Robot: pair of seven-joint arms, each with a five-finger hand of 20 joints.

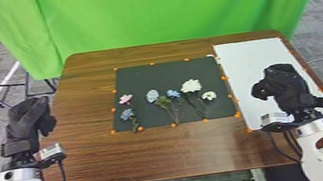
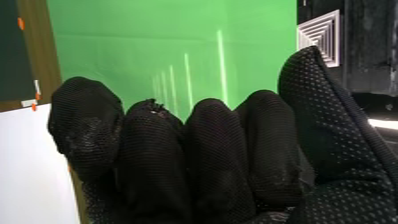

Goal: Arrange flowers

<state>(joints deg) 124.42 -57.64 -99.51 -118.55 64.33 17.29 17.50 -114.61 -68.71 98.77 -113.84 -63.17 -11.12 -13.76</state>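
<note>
Right hand (image 1: 290, 86), black fabric glove, over flat white board (image 1: 248, 59), fingers relaxed, nothing held. Left hand (image 1: 28, 116), same glove, beside brown wooden table's (image 1: 149, 155) left edge; can't tell its grip. Pink flower (image 1: 125, 99), three blue flowers (image 1: 152, 95), two white flowers (image 1: 191, 85) lie on dark flat mat (image 1: 173, 69). Green fabric curtain (image 1: 165, 10) behind.

The brown wooden desk (image 1: 182, 149) carries a dark mat (image 1: 158, 75) near its middle, lying nearer twelve o'clock than six. Orange dots (image 1: 175, 124) line the mat's edges. Just beside it, toward three o'clock, lies a long white sheet (image 1: 248, 62).
</note>
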